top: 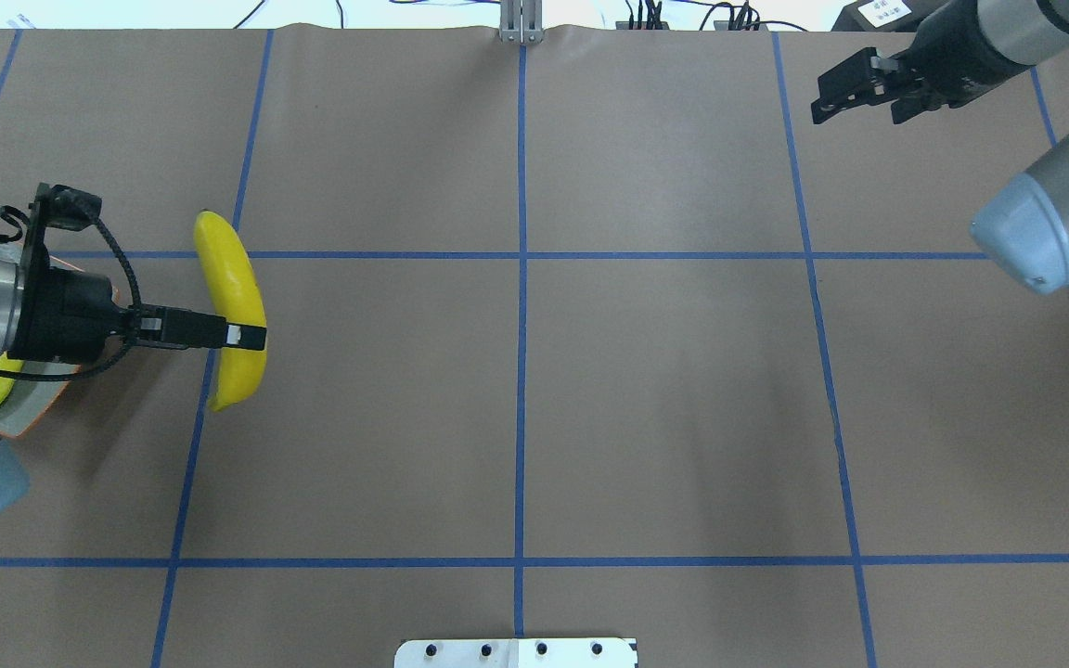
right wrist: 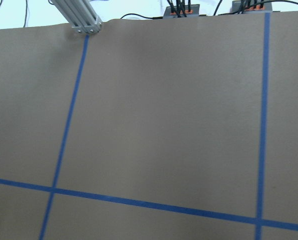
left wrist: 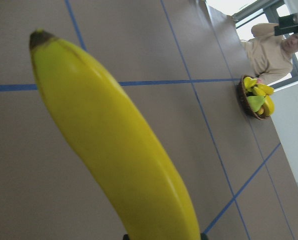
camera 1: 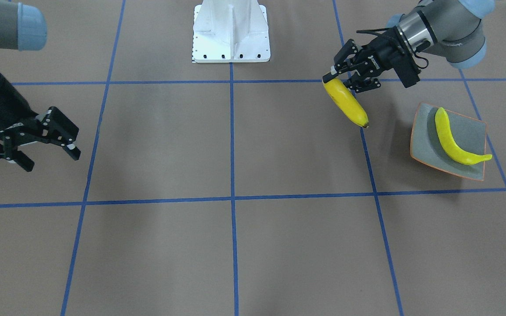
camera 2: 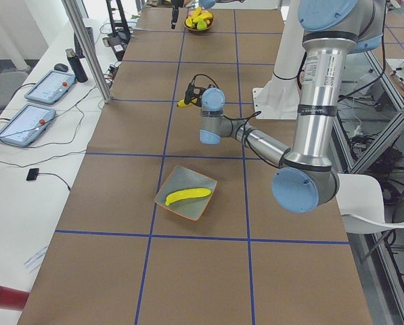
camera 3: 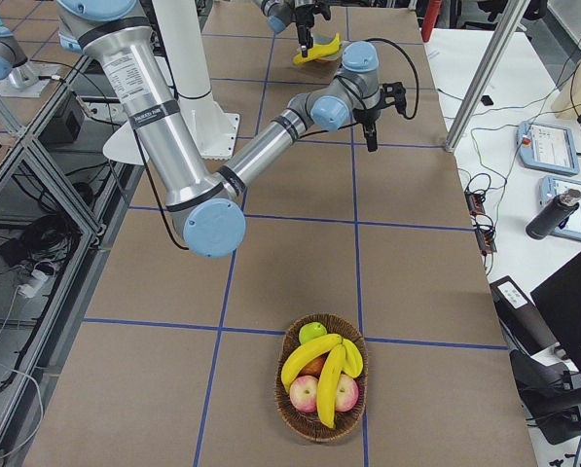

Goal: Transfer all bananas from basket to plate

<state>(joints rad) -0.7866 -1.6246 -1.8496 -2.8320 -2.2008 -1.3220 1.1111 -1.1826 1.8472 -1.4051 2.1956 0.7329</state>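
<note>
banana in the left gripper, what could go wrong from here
1. The left gripper pinches the held banana near one end, so the long free part could swing or slip out on the way to the plate.
2. The plate carries a second banana lying diagonally, with one tip past the rim. A new one dropped on top of it might roll off or knock it out.

Overhead and front cams face each other across the table (top: 664, 371). End cams both catch the basket (camera 3: 292, 418).
</note>
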